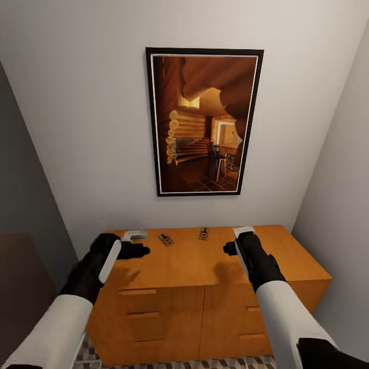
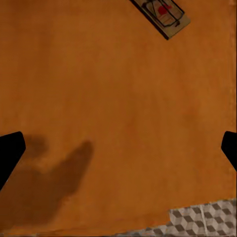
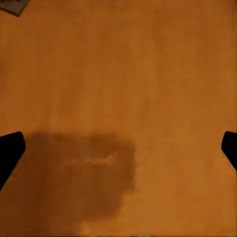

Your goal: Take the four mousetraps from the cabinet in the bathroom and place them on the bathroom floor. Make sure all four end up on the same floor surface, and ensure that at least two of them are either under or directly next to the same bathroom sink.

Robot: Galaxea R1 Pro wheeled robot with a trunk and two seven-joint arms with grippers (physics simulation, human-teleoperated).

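Both hands hover above the cabinet top with nothing in them: the left hand (image 1: 137,249) hangs over the near left part of the top, the right hand (image 1: 231,248) over the middle right, and in each wrist view the two finger tips sit far apart at the picture's edges, so both are spread wide and empty.

The cabinet (image 1: 205,307) is the largest thing here, a low orange-brown piece standing against the far wall under a framed picture (image 1: 203,122) of a log-cabin room. Its drawer fronts face the robot and look shut. A strip of cube-patterned floor (image 1: 205,364) shows at its foot, and no trap lies on that strip.

On the flat top, toward the far edge, lie the mousetraps. One (image 1: 165,239) sits just right of the left hand, and the left wrist view shows it (image 2: 164,14) lying skew beyond the finger tips. A second (image 1: 203,233) lies between the two hands. A third and a fourth I cannot find.

So, by my reading, the task is at its start: no trap is gripped, none is on the floor, and the sink is yet to be reached.
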